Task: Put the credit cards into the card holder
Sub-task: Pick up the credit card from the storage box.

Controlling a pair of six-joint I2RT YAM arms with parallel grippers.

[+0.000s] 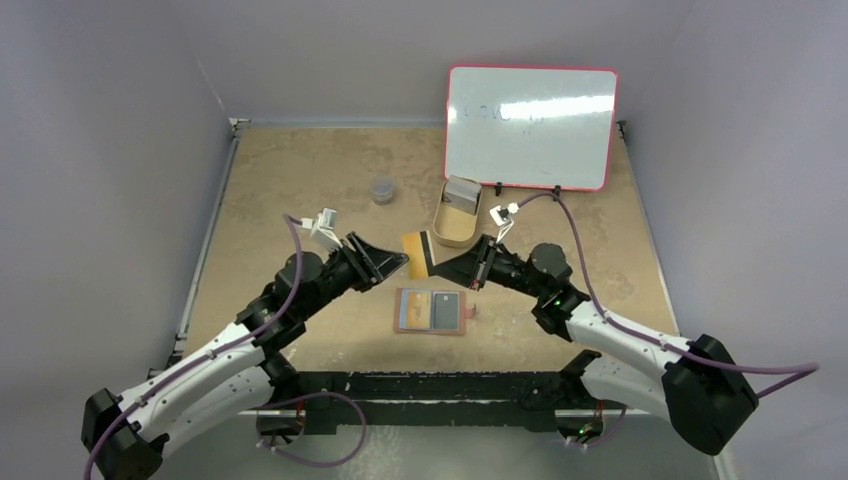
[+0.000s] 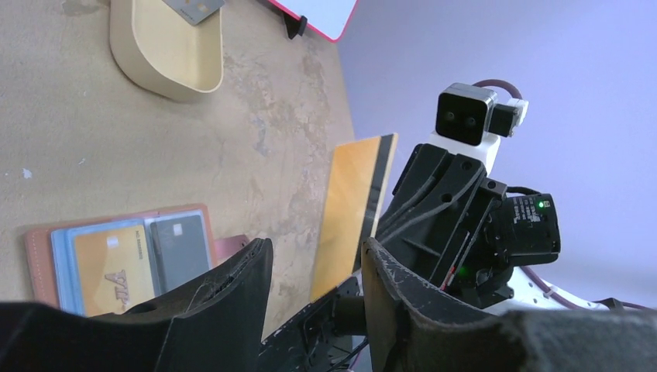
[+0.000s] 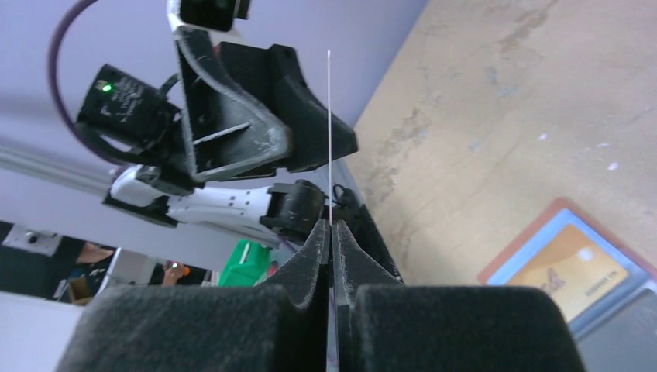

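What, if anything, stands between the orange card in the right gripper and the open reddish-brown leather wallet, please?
Nothing visible. The orange plastic card, pinched in the right gripper, hangs just beyond the reddish-brown leather wallet; the open left gripper sits beside it.

Soft, even light left faint shadows; glare streaked the red-framed whiteboard [image 1: 530,125] at the far right corner of the tan tabletop [image 1: 300,180].

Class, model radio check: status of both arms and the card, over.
Right end effector shut on orange card, held aloft. Left end effector open, close beside it. Card holder open below. Path looks clear.
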